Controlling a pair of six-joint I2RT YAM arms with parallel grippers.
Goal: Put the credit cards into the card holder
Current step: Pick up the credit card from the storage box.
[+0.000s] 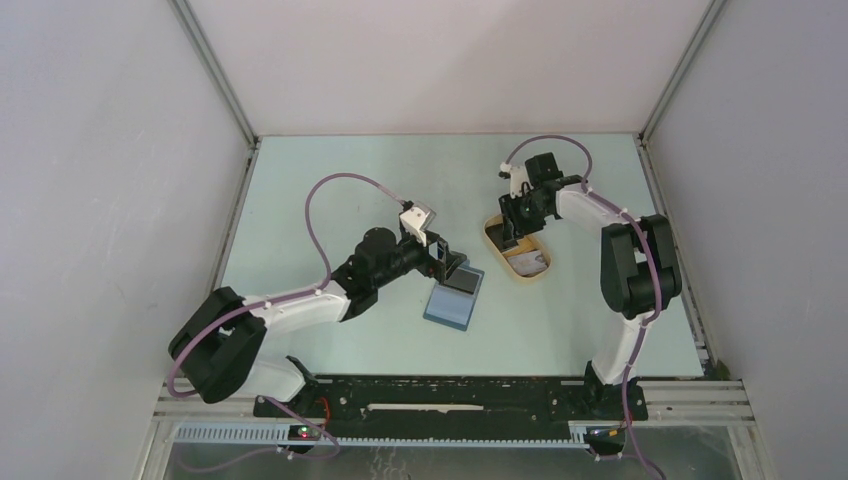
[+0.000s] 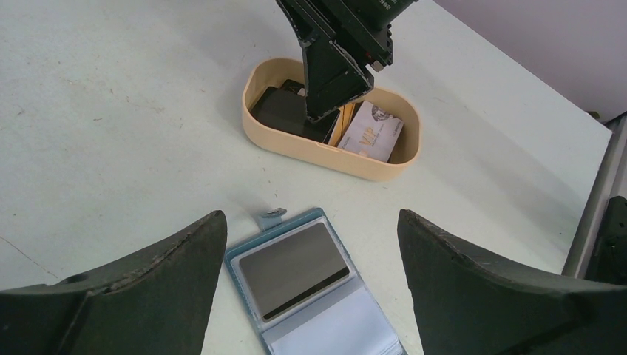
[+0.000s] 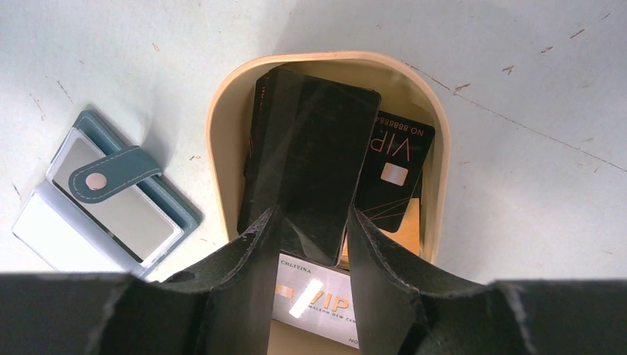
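The card holder (image 1: 453, 300) (image 2: 235, 259) (image 3: 118, 174), a teal wallet, lies open on the table with a grey credit card (image 2: 296, 268) in its upper pocket. My left gripper (image 1: 443, 260) (image 2: 310, 214) hovers just above it, open and holding nothing. More credit cards lie in the beige tray (image 1: 525, 276) (image 2: 325, 151) (image 3: 214, 133): a plain black one (image 3: 310, 140) on top, a black VIP card (image 3: 395, 170) and a silver VIP card (image 3: 318, 299) (image 2: 373, 133). My right gripper (image 1: 515, 232) (image 3: 312, 214) reaches down into the tray, jaws partly apart over the black card's near end. Whether they touch it I cannot tell.
The tray stands just right of the wallet, a short gap between them. Grey enclosure walls rise on three sides of the pale table. A metal rail (image 1: 450, 410) runs along the near edge by the arm bases.
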